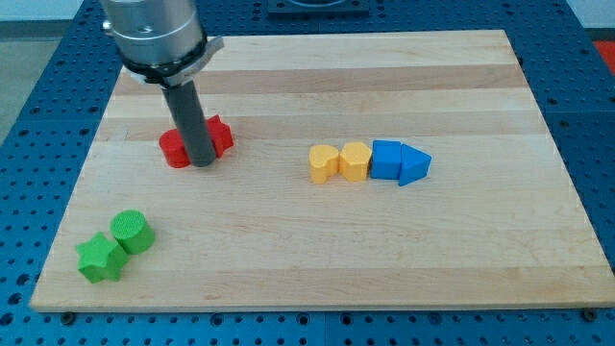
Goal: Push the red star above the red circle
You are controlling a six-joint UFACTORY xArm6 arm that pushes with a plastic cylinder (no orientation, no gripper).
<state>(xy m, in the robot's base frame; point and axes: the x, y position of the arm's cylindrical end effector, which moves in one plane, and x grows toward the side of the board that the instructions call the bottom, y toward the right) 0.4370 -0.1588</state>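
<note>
Item: wooden bench, light-grained, carrying eight small blocks. At the left side, about mid-depth: red circle and red star, near each other, the circle toward the left edge and slightly nearer the front, the star on the right side of the rod; both partly hidden, so whether they touch cannot be told. My tip stands between the two reds, its end at the front of the gap, close against both. Pincer: none fitted; the arm ends in a plain rod, so there is no released or clenched state to report. From the centre to right of centre, mid-depth: a row of yellow heart, yellow hexagon-like block, blue cube and blue triangle, each touching its neighbour. Front-left corner: green star and green cylinder, touching. Step in hand, by judgement: the star is being worked around the circle, roughly level beside it and not yet on its far side. Next move calls for the tip to get on the star's right, then push it toward the far edge and leftward without nudging the circle.
</note>
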